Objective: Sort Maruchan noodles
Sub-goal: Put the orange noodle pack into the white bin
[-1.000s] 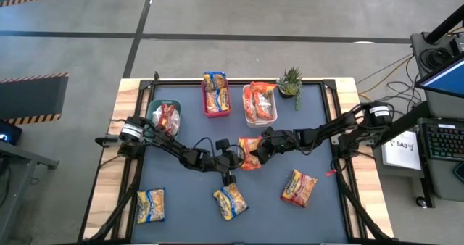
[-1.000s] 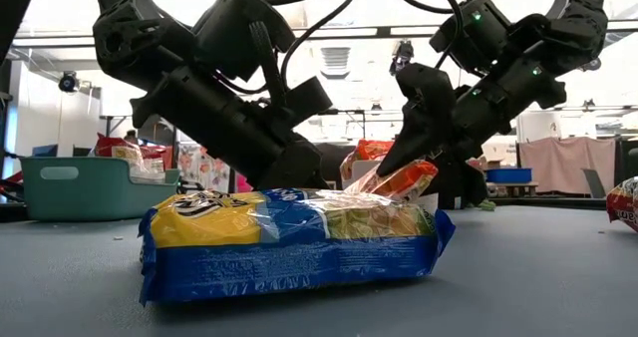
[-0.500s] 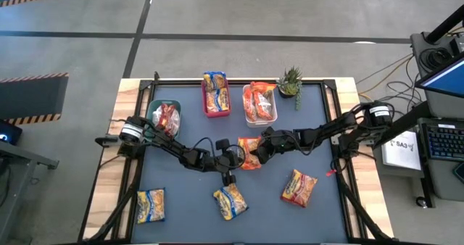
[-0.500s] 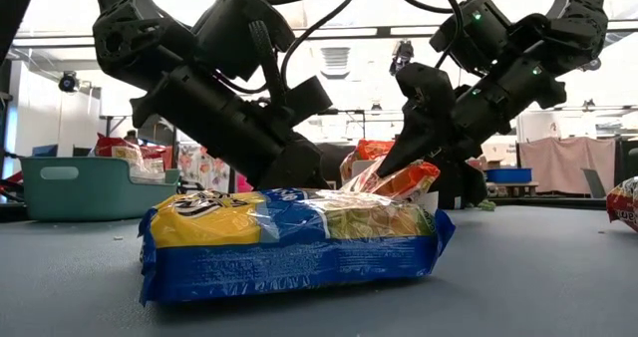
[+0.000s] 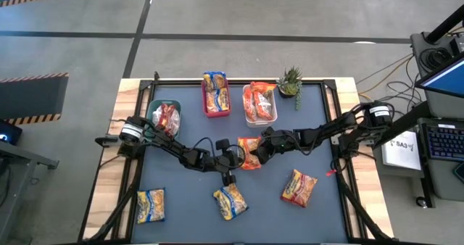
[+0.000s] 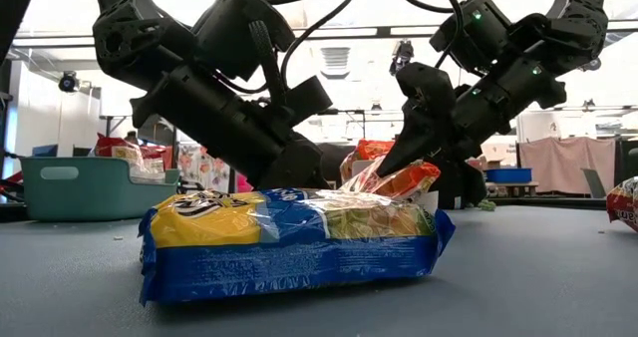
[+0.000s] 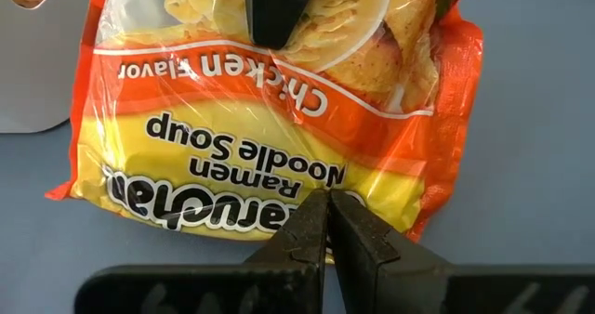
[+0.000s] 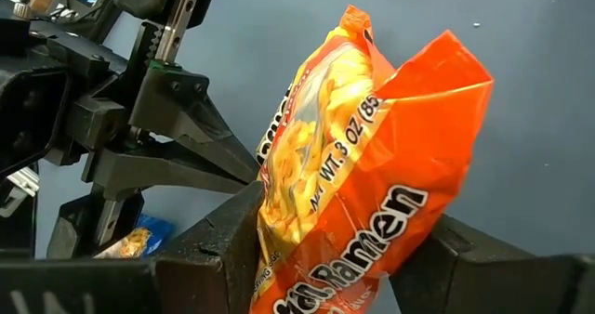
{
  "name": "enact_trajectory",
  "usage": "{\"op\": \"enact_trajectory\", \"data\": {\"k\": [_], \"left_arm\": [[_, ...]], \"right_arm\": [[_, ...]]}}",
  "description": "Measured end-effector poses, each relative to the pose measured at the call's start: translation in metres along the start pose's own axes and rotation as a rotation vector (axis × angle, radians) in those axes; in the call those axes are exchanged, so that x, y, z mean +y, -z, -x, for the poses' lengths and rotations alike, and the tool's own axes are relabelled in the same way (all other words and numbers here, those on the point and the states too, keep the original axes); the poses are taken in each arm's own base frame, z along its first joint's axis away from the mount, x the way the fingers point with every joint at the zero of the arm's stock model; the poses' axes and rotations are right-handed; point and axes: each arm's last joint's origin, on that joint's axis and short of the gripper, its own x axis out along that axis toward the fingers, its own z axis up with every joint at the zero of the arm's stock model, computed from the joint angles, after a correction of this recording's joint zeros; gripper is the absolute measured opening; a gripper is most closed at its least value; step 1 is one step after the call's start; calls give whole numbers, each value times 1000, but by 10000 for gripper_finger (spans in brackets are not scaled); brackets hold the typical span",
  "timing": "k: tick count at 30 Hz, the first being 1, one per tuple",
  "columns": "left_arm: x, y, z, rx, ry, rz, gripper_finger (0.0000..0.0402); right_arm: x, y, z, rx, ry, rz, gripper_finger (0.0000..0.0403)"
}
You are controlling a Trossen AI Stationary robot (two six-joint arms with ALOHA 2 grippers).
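High view: straight down from above, far off; takes in the whole table (image 5: 174, 209) and both arms.
Low view: at tabletop height, level across the table into the room; a yellow-and-blue packet (image 6: 289, 242) sits close before the lens.
Left wrist view: very near an orange packet (image 7: 270, 128) at the table's middle, looking down on it.
Right wrist view: just as near, facing the left arm.
Shared: all four views show that orange packet.

Three bins (image 5: 165, 117); four loose noodle packets (image 5: 299, 187) on the table (image 5: 188, 201); two arms; one potted plant (image 5: 290, 80).
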Motion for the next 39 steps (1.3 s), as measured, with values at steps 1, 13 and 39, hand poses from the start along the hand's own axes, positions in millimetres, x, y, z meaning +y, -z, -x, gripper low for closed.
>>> {"op": "enact_trajectory", "data": {"k": [1,13,39], "left_arm": [[0,0,0,0,0,0,0],[0,0,0,-4,-7,-6,69],[22,-48,78,63,-131,-181,155]], "right_arm": [[0,0,0,0,0,0,176],[0,0,0,-1,-1,4,175],[5,-7,1,-21,-25,74,130]]}}
